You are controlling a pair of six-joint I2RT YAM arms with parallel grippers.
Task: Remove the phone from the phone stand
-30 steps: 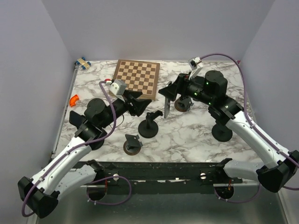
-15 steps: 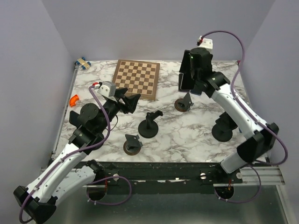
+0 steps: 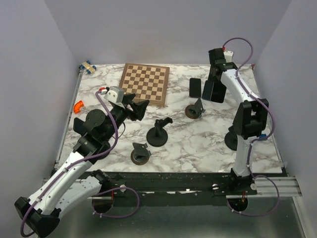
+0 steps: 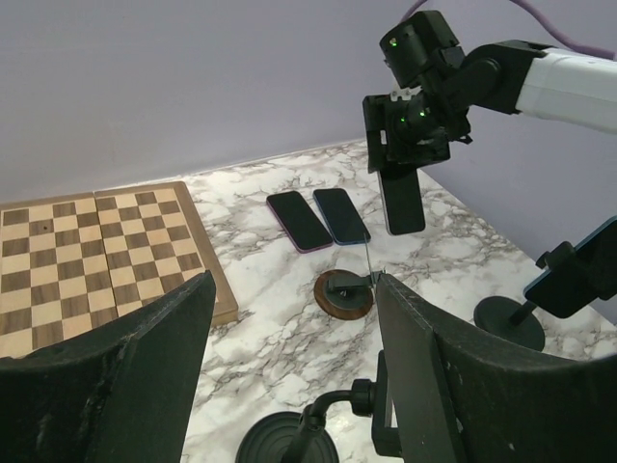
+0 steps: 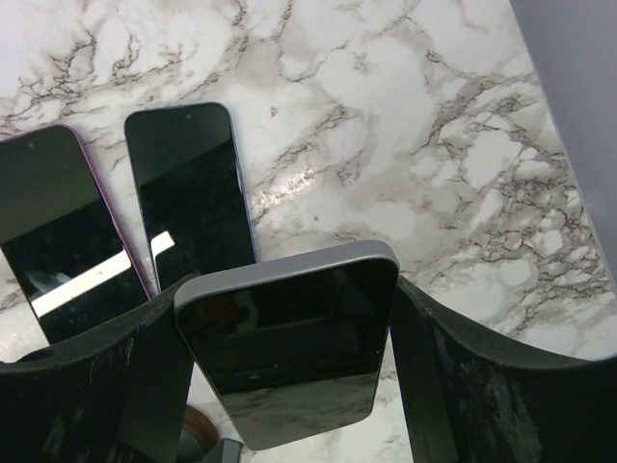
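Note:
My right gripper (image 3: 216, 90) is shut on a dark phone (image 5: 289, 347), which hangs upright above the back right of the table; the phone (image 4: 401, 201) also shows in the left wrist view. Below and to its left stands a wooden-based phone stand (image 3: 194, 110) with nothing on it, also visible as the stand (image 4: 344, 292). My left gripper (image 3: 138, 109) is open and holds nothing, and its jaws (image 4: 294, 280) frame a black phone stand (image 3: 157, 133) in mid-table.
Two phones (image 5: 188, 193) (image 5: 53, 222) lie flat on the marble under the right gripper. A chessboard (image 3: 145, 82) lies at the back. Another small stand (image 3: 140, 153) is near the front. A phone (image 4: 576, 280) sits on a black stand (image 3: 236, 140) at the right.
The right arm swung down and back to the right, carrying the phone away from the wooden-based stand. The left gripper drew back left and opened slightly wider.

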